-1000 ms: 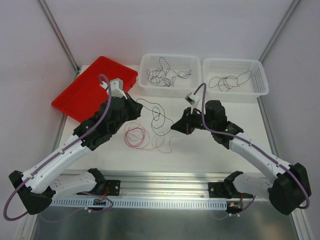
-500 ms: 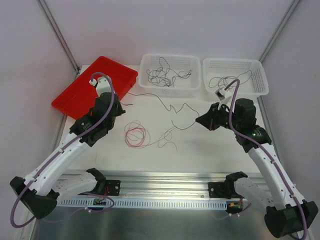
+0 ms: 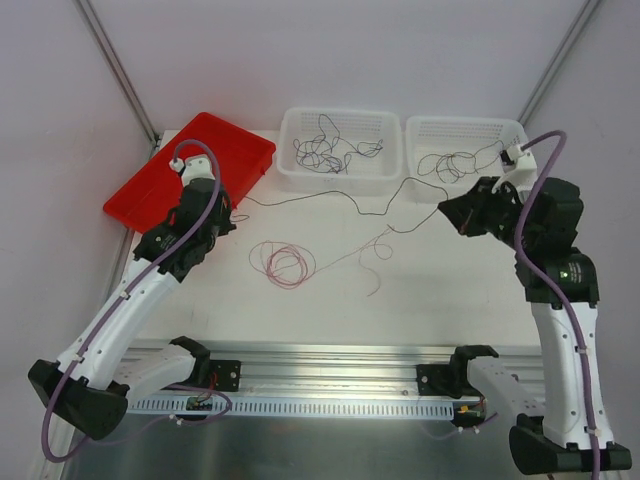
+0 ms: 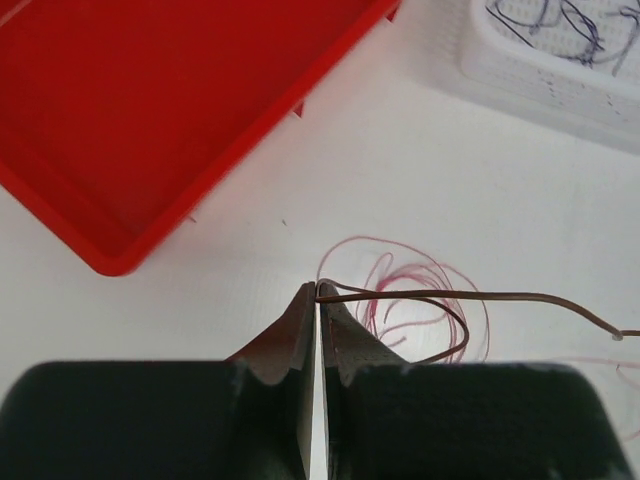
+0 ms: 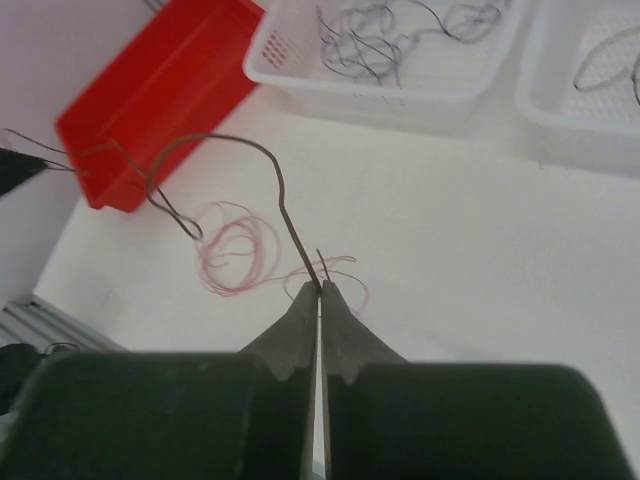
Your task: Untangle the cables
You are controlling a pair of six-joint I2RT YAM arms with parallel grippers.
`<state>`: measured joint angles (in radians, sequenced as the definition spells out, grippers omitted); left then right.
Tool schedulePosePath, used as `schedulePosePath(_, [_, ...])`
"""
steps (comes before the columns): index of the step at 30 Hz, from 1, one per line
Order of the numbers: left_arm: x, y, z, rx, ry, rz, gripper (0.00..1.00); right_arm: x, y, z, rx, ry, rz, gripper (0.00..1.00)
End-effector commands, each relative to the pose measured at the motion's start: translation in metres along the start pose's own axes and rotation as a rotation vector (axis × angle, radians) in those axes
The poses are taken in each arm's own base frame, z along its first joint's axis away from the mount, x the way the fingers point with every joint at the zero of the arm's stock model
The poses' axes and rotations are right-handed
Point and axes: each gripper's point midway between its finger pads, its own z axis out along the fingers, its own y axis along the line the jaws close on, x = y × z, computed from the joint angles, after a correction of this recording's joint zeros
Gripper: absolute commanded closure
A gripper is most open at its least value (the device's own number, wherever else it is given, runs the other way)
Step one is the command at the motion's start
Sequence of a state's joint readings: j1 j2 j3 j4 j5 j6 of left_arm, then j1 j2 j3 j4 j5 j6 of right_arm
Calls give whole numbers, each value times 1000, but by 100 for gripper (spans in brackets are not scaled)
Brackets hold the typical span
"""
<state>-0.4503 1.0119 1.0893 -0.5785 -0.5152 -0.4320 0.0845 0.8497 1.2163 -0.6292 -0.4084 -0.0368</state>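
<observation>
Cables, hair-thin, are spread over a white counter (image 3: pixel 430 290), shown from above and from two wrist cameras. The strands are so fine that parts fade into the white. A faint strand runs from the pink cable (image 3: pixel 283 266) up toward the dark cable (image 3: pixel 310 197). Whether those two are still caught on each other cannot be made out. The left basket (image 3: pixel 340 112) holds one tangle (image 3: pixel 330 150) of dark strands and the right basket (image 3: pixel 465 121) holds another. The strands in each are too knotted to count. Both wrist views cut off the tray (image 3: pixel 170 185) and the baskets at their edges.

By count there are two arms, two pincers, two white baskets, one red tray, one dark cable out on the counter and one pink cable.

The left pincer (image 3: pixel 232 205) sits by the tray's near right corner. Its wrist view shows its jaws (image 4: pixel 318 295) together, clamped on one end of the dark cable (image 4: pixel 480 296). The right pincer (image 3: pixel 443 207) sits just in front of the right basket, its jaws (image 5: pixel 320 290) also together, clamped on the cable partway along (image 5: pixel 280 190). The dark cable is strung between them across the counter's far half, with a few kinks. The pink cable lies coiled on the counter between the arms, nearer the left one.

One second earlier the pincers were close together at the counter's middle, and the dark cable lay in loose loops between them. They have since drawn wide apart, pulling those loops out. The pink coil has slid slightly to the right.
</observation>
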Motion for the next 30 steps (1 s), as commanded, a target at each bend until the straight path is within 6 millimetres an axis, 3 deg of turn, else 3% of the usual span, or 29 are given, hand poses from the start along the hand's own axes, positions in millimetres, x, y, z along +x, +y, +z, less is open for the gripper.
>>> schedulePosePath(1, [24, -22, -2, 124, 108, -21, 100, -44, 64, -23, -266, -41, 20, 99])
schedulePosePath(2, [29, -28, -1, 146, 134, -43, 100, -41, 81, -18, -387, 40, 72, 99])
schedulePosePath(4, [41, -45, -2, 224, 195, -58, 100, -36, 86, -13, -405, 110, 125, 99])
schedulePosePath(5, [46, -50, -2, 246, 213, -65, 100, -29, 68, -1, -297, 119, 135, 99])
schedulePosePath(8, [54, -70, -5, 340, 258, -73, 100, 26, 42, 21, -169, 304, 142, 99])
schedulePosePath(9, [55, -76, -5, 362, 259, -72, 100, 53, 35, 25, -141, 428, 171, 99])
schedulePosePath(13, [60, -92, -11, 432, 282, -61, 100, 118, 18, 18, -41, 699, 84, 99])
schedulePosePath(15, [64, -99, -13, 464, 295, -55, 100, 130, 1, 7, 66, 767, 24, 99])
schedulePosePath(22, [77, -116, -13, 504, 320, -33, 100, 130, 5, -20, 72, 879, -90, 99])
schedulePosePath(25, [78, -117, -13, 506, 316, -14, 100, 118, 21, -30, -10, 829, -93, 99])
schedulePosePath(27, [77, -115, -12, 496, 303, -11, 100, 112, 3, -47, 115, 894, -143, 99])
schedulePosePath(28, [77, -115, -11, 496, 302, -7, 100, 110, 5, -49, 102, 890, -149, 99])
schedulePosePath(30, [78, -118, -10, 508, 299, -10, 99, 100, 31, -44, -50, 778, -135, 99])
